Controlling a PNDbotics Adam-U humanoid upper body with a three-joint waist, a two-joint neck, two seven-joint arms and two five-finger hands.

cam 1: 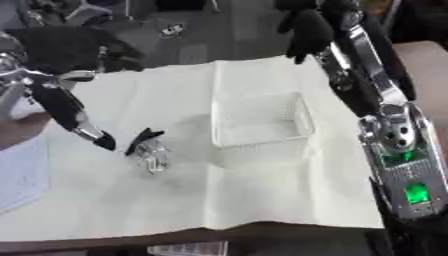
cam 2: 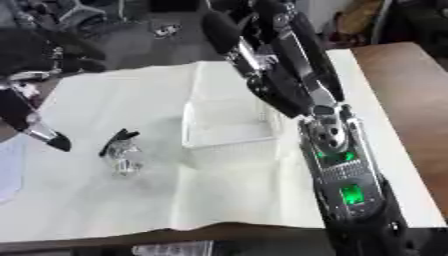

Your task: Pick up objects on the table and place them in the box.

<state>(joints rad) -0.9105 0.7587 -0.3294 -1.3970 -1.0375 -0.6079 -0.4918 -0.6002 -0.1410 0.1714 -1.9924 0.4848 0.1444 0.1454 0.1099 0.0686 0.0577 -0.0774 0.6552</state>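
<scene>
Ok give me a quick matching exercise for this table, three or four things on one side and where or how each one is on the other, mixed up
Things:
1. clear box
2. small clear object
3. left hand
4. white cloth

Descriptions:
A. spread over the table
B. just left of the box, on the cloth
C. middle of the cloth, nothing visible inside
D. fingers down at the small object

Pairs: 1-C, 2-B, 3-D, 4-A

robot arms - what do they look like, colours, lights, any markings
Both arms are mostly black with shiny silver metal sections. The right forearm has a silver casing with a round dark port and two glowing green lights set along it. The right hand is black. The left arm has a black link between silver joints, and its left hand shows black-tipped fingers over silver parts. No readable markings show.
</scene>
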